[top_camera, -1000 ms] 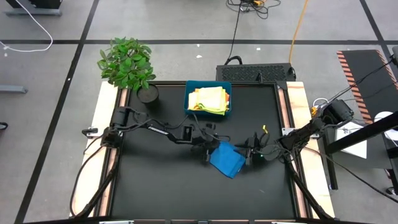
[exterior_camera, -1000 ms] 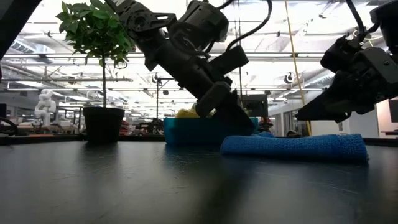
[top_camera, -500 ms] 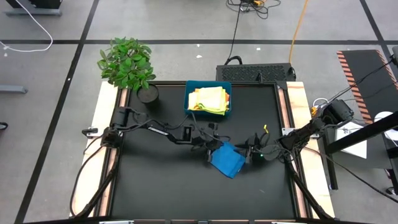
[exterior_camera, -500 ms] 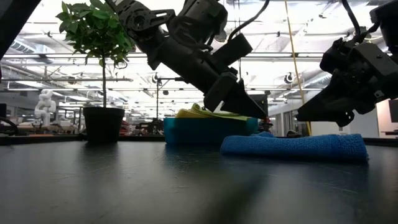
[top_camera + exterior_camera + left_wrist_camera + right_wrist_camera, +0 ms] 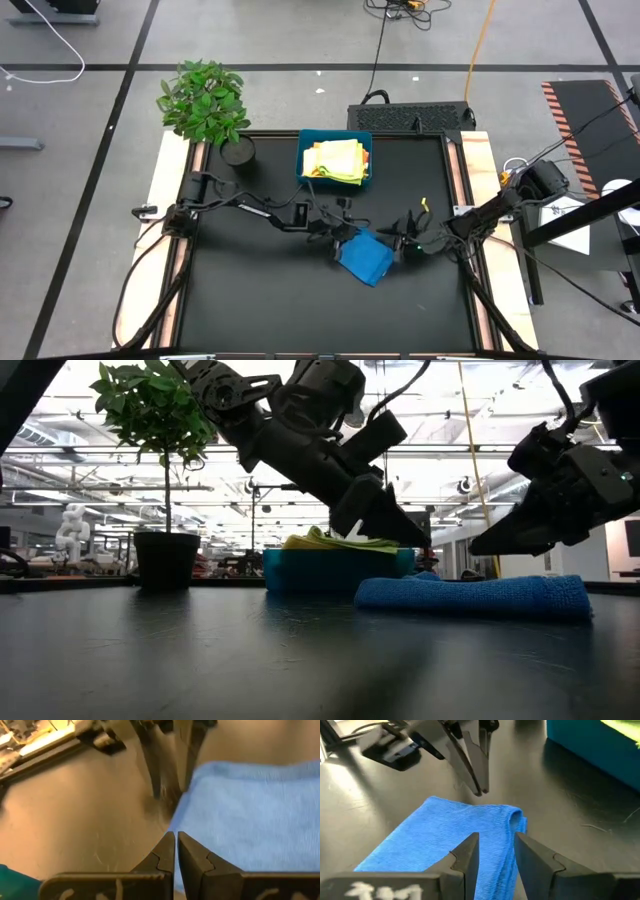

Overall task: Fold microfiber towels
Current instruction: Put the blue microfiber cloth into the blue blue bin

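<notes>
A blue microfiber towel (image 5: 365, 258), folded into a small rectangle, lies flat on the black table top near its middle. My left gripper (image 5: 422, 542) is shut and hangs slanting down just above the towel's far left corner, clear of the cloth. My right gripper (image 5: 495, 842) is open over the towel's right edge (image 5: 560, 585), with nothing between its fingers. Pale yellow, lime green and orange towels (image 5: 337, 160) lie stacked in the teal tray (image 5: 306, 160) at the far middle of the table.
A potted plant (image 5: 205, 100) stands at the table's far left corner. The teal tray (image 5: 300, 572) sits just beyond the blue towel. Bare black table top (image 5: 260, 300) stretches along the near side and to the left.
My left gripper has tipped upward. Its shut fingertips have risen off the blue towel's far left corner and now hang clear above it. The towel has stayed folded and in place.
</notes>
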